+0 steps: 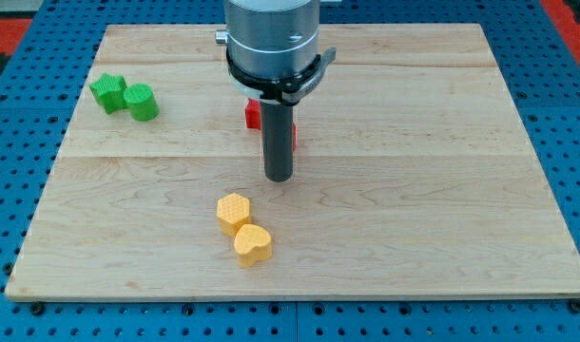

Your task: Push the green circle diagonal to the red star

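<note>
The green circle (142, 102) stands near the view's left edge of the wooden board, touching a green star (108, 92) on its left. A red block (254, 115), mostly hidden behind the rod so its shape cannot be made out, sits at the board's middle. My tip (279, 177) is just below the red block, towards the view's bottom, and far to the right of the green circle.
A yellow hexagon (234, 212) and a yellow heart (253, 245) lie touching, below and left of my tip. The wooden board (442, 171) rests on a blue perforated table. The arm's grey body (271, 38) hangs over the board's top middle.
</note>
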Robot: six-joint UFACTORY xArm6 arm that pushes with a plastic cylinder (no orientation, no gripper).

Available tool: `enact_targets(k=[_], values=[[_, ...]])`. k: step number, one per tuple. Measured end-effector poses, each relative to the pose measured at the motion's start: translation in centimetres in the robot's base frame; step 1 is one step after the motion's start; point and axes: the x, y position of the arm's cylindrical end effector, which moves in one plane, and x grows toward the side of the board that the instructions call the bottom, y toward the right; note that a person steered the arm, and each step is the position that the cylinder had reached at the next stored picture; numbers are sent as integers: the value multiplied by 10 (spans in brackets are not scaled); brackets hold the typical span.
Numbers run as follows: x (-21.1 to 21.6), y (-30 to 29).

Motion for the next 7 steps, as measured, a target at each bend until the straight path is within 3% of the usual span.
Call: enact_targets(k=[2, 4, 6, 7], values=[[10, -14], [4, -97], [-82, -221], [-94, -211]])
